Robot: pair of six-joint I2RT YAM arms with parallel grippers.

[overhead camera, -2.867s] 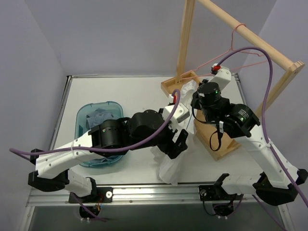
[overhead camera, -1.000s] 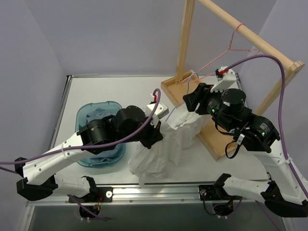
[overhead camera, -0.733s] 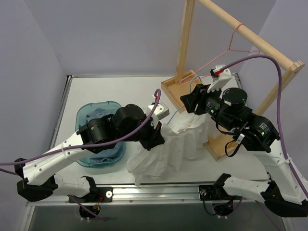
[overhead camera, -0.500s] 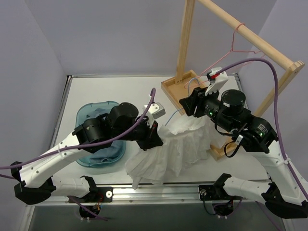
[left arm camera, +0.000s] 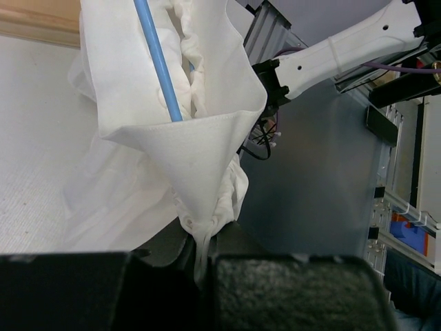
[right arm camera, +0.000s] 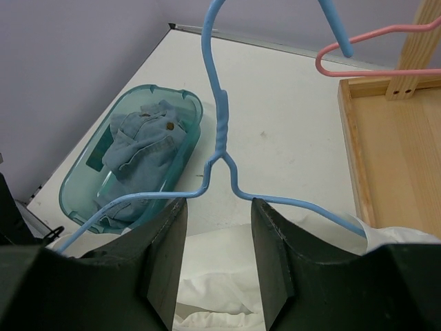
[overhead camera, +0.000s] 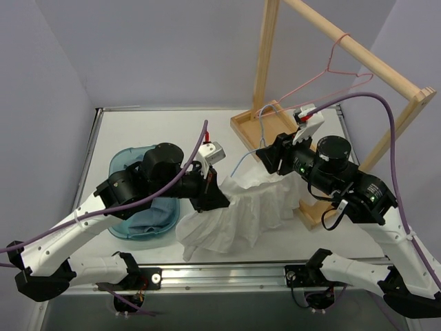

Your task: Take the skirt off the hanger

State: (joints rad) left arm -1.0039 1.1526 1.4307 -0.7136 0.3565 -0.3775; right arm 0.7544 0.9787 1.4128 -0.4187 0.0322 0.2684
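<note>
My left pincer (left arm camera: 203,249) is clamped tight on a small pinch of the skirt (left arm camera: 196,155), at a seamed edge. I judge this grip is meant to draw the cloth sideways off the wire. The fabric is thin, white and crinkly. It gathers into a cone at the pinch, then hangs in loose folds above the worktop (overhead camera: 172,127). The hanger (right arm camera: 220,138) is slim light-blue wire with a twisted neck, and one arm runs inside the skirt, so the garment is not yet free. My right pincer (right arm camera: 219,207) stands part open, with the hanger's shoulders crossing just at its tips. I cannot tell whether the wire bears on them. Further out are a pink hanger (right arm camera: 372,34) on the wooden rack (overhead camera: 358,48) and a denim garment (right arm camera: 138,145) in a teal tub (right arm camera: 69,187).
</note>
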